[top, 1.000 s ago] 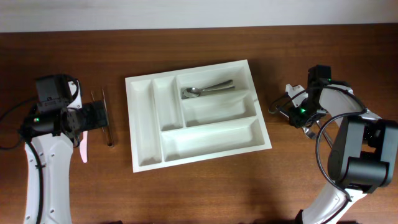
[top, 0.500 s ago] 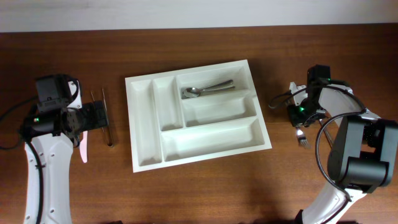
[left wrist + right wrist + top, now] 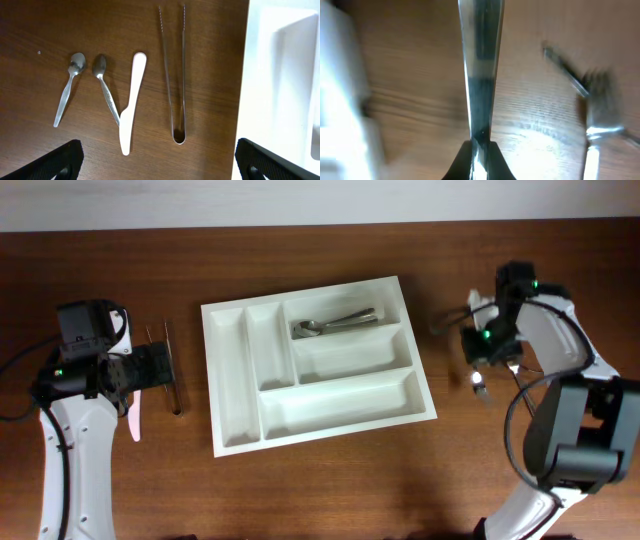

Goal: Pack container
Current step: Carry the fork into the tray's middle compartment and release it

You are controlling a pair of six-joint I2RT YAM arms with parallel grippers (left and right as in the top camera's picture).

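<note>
Overhead: right gripper point(image 3: 478, 345) has lifted off the table point(image 3: 320, 500), pinching a metal utensil point(image 3: 480, 75); carry to the container point(image 3: 210, 370), mid-table, looks next. Left gripper point(image 3: 165, 367) wide, idle.

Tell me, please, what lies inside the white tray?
A metal spoon lies in the uppermost crosswise compartment of the container. The other four compartments look empty. Whether anything lies under the spoon cannot be seen.

A robot lab bench: two arms point(image 3: 62, 442) flank a wooden table point(image 3: 320, 490) holding a cutlery tray point(image 3: 228, 380).
</note>
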